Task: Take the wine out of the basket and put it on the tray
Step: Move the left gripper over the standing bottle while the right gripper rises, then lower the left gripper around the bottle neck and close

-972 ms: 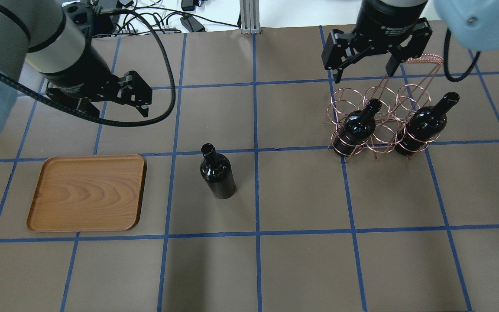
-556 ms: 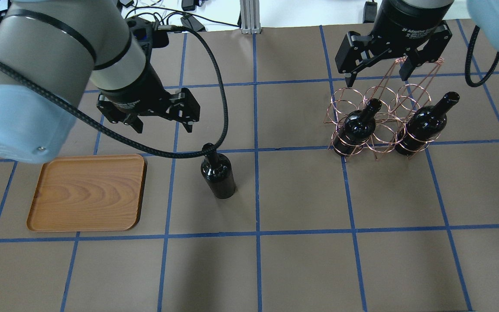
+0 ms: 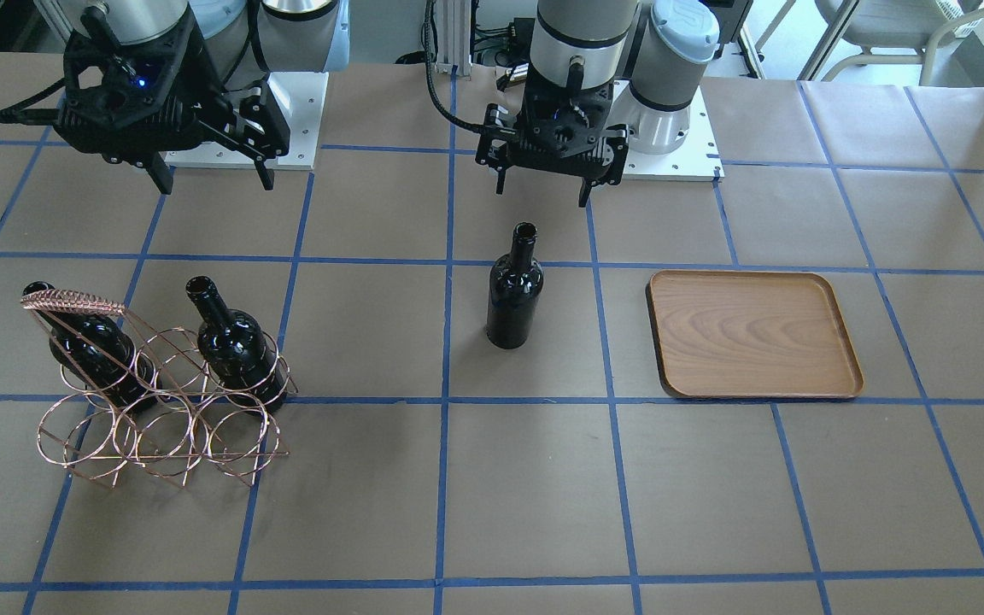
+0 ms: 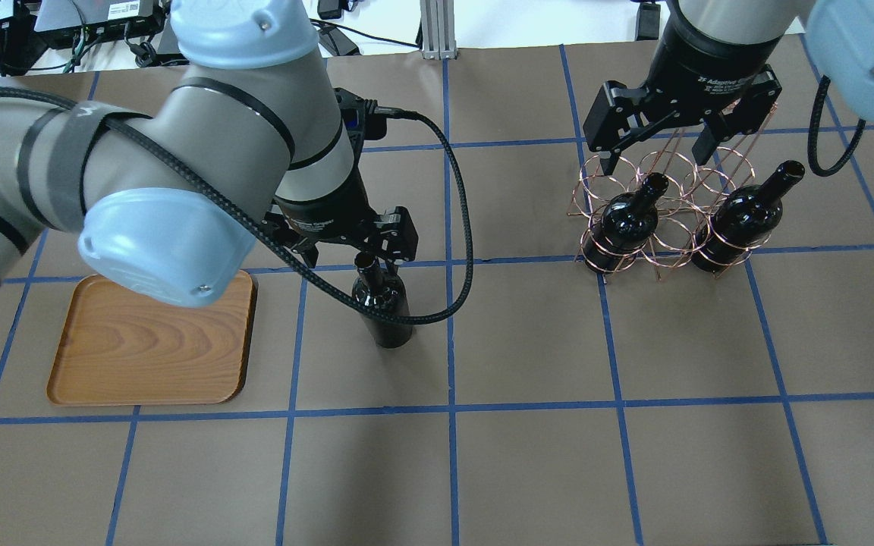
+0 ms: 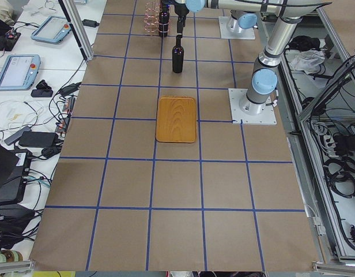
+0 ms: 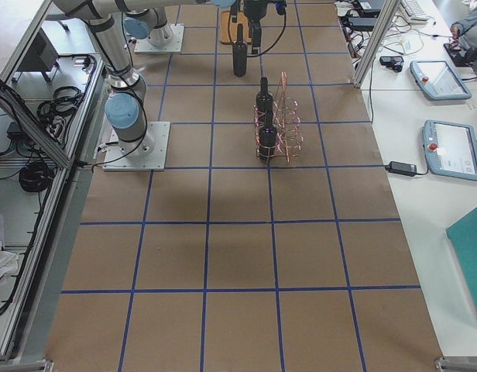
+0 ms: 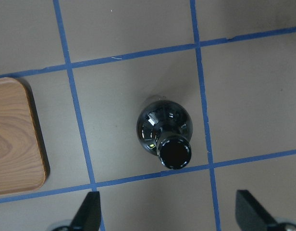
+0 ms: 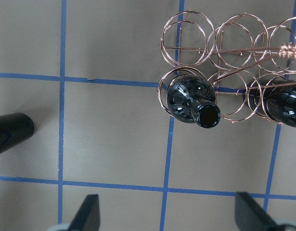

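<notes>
One wine bottle [image 3: 513, 290] stands alone upright on the table, right of the wooden tray [image 4: 152, 341] in the overhead view [image 4: 381, 303]. My left gripper [image 4: 346, 243] is open and hovers just above and behind its neck. The left wrist view shows the bottle mouth [image 7: 176, 153] between the open fingers. The copper wire basket [image 4: 664, 197] holds two more bottles [image 4: 627, 220] [image 4: 744, 216]. My right gripper [image 4: 657, 155] is open and empty above the basket's back row. The right wrist view looks down on one basket bottle [image 8: 191, 103].
The left arm's black cable [image 4: 463, 227] loops low beside the standing bottle. Blue tape lines grid the brown table. The white arm base plates [image 3: 671, 162] sit at the robot side. The basket handle [image 3: 73, 301] rises over its bottles.
My left arm has swung from the back left to over the standing bottle. My right gripper has shifted slightly over the basket. Both stay open.
</notes>
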